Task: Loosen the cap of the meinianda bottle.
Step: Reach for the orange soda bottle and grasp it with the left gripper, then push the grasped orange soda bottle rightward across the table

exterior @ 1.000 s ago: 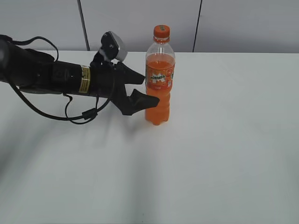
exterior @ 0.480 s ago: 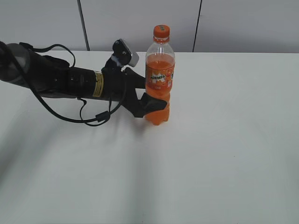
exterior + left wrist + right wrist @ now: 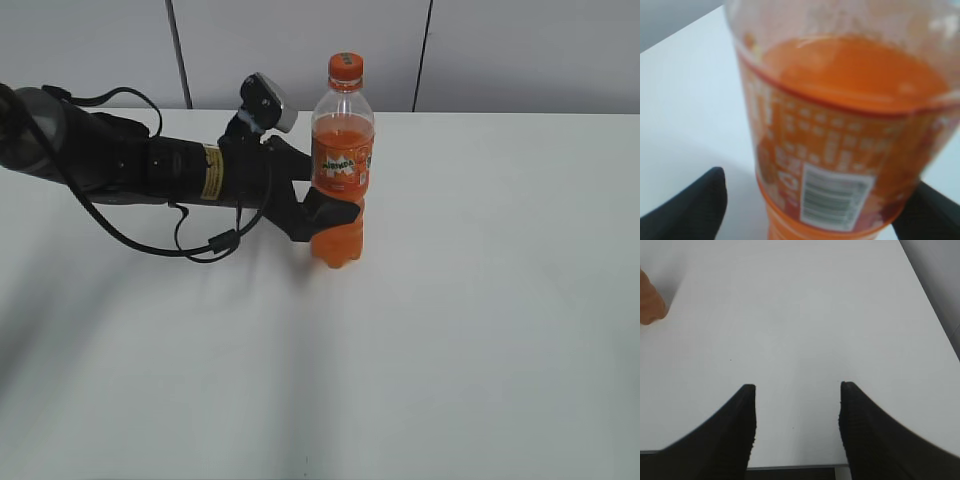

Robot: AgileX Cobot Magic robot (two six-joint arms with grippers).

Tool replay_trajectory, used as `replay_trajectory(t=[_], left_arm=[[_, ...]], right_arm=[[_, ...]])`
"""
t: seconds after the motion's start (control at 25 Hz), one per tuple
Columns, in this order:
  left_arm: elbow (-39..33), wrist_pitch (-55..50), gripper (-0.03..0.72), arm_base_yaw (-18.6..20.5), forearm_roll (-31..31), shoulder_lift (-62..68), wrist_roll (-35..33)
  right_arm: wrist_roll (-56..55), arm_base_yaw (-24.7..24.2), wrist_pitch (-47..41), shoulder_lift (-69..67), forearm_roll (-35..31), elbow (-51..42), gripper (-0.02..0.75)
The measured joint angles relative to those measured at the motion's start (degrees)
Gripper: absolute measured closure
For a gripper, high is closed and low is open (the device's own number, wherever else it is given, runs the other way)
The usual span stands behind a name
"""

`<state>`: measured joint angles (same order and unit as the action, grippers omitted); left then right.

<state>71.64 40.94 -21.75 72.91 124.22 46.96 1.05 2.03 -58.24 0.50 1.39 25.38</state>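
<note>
White table [image 3: 480,330] carries the work, w/ grey wall panels behind it. You'll find the meinianda bottle [image 3: 342,165] standing upright near the table's far edge, roughly mid-frame in the exterior view, the cap [image 3: 346,67] seated on its neck. Left gripper [image 3: 335,205] reaches in horizontally from the left at the level of the label's lower edge; one finger crosses the front of the bottle, the other runs behind it. In the left wrist view the bottle [image 3: 845,125] fills the frame between the two fingers [image 3: 687,210], w/ a sliver of table visible beside the left one, so treat the jaws as spread around the body, not yet clamped. Right gripper [image 3: 797,410] hangs over bare table w/ its fingers apart and nothing between them; an orange bit of the bottle [image 3: 650,302] shows at the left edge of its wrist view, well apart
</note>
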Motion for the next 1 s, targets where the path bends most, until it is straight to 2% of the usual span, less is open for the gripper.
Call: replay_trajectory(t=[0.32, 1.0], left_arm=[[0.0, 0.66, 0.271, 0.0, -0.19, 0.0, 0.0], [0.0, 0.61, 0.281, 0.0, -0.26, 0.0, 0.0]], right_arm=[[0.0, 0.0, 0.0, 0.0, 0.0, 0.0, 0.336], [0.0, 0.0, 0.0, 0.0, -0.03, 0.0, 0.338]])
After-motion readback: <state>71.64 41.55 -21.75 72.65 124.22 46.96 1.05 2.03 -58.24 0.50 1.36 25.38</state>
